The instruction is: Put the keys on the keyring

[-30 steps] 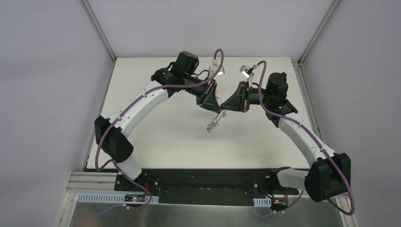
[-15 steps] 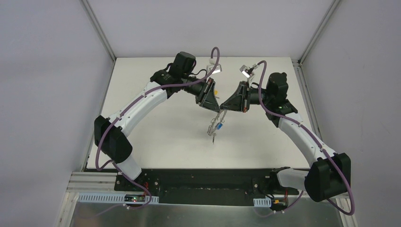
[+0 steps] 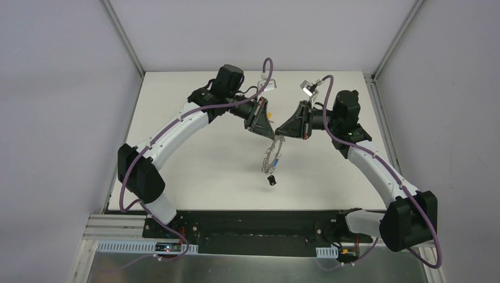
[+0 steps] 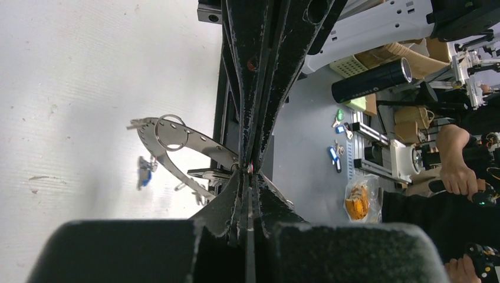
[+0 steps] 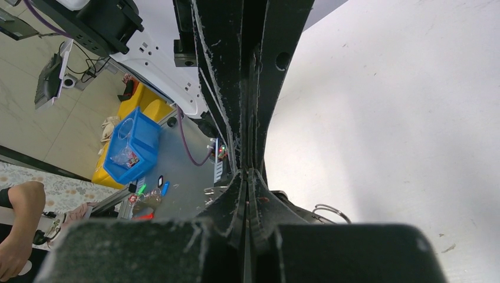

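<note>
The keyring (image 3: 271,154), a flat grey ring with holes and wire loops, hangs face-on above the table between both arms. My left gripper (image 3: 270,133) and right gripper (image 3: 278,134) meet tip to tip at its top edge, both shut. In the left wrist view the keyring (image 4: 194,141) runs into my shut left gripper (image 4: 247,171), with a blue key (image 4: 143,171) dangling from it. The blue key (image 3: 275,158) also shows from above. A black key (image 3: 271,180) sits just below the ring; hanging or lying, I cannot tell. The right gripper (image 5: 247,172) is shut, a wire loop (image 5: 331,211) beside it.
The white table (image 3: 194,171) is bounded by metal frame rails at its left and right edges and by the black base bar at the near edge. Grey walls enclose the back and sides. Off-table clutter shows in the wrist views.
The keyring has swung from edge-on to face-on under the grippers. The black key now shows lower, below the ring. Both grippers stay together at the ring's top.
</note>
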`<state>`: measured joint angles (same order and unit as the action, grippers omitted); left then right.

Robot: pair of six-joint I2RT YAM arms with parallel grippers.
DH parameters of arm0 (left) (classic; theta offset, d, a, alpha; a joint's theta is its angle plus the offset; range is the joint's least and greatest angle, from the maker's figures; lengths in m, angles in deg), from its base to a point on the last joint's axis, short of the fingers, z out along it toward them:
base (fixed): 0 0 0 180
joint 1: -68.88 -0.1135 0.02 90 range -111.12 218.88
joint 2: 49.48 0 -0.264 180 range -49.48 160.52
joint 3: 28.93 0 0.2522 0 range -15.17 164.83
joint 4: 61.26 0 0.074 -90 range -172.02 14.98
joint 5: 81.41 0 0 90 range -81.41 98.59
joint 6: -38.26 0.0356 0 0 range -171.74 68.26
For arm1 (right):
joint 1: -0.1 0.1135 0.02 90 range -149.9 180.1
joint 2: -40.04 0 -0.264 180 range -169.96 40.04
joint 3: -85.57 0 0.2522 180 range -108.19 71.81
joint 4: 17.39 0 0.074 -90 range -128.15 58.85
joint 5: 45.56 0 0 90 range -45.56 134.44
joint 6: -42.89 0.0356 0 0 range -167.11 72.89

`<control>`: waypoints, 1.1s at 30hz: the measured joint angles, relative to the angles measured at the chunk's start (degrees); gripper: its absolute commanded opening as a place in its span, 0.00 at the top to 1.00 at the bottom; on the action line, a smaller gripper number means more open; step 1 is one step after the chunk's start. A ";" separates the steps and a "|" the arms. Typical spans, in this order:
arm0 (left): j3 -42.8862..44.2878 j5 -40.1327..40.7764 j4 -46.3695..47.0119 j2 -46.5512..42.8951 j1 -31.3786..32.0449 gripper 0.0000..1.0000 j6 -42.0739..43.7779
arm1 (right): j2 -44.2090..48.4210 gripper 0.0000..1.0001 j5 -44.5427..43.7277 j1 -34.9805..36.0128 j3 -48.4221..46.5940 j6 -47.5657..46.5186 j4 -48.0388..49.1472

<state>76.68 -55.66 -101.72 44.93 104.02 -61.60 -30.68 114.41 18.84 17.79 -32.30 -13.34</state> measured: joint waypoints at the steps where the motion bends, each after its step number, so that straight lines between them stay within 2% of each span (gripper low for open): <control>1: -0.02 -0.02 0.13 0.02 0.00 1.00 -0.09 | 0.00 1.00 -0.02 -0.02 0.00 0.00 0.00; 5: -0.07 0.26 -0.13 0.00 0.00 1.00 -0.02 | 0.00 0.99 -0.07 -0.02 0.00 -0.04 -0.04; 9: 3.19 3.19 -6.56 0.26 0.22 1.00 3.89 | 0.00 0.85 -0.28 0.13 0.02 -1.16 -0.79; 15: 16.33 12.15 -25.18 3.91 1.20 1.00 15.52 | 1.03 0.66 -0.15 0.09 -0.04 -4.04 -2.80; 21: 23.69 17.49 -35.74 6.60 3.37 1.00 20.44 | 1.05 0.50 -0.20 0.39 -0.04 -5.29 -4.55; 29: 28.55 19.21 -41.99 9.64 5.73 1.00 21.49 | 1.03 0.49 -0.57 3.10 -0.42 -8.11 -7.26; 33: 28.57 18.91 -42.95 10.29 5.77 1.00 21.46 | 0.96 0.57 -0.59 4.02 -0.90 -8.98 -8.24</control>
<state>105.25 -36.76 -144.67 55.22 109.79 -40.14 -29.72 113.82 22.86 16.90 -41.28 -21.58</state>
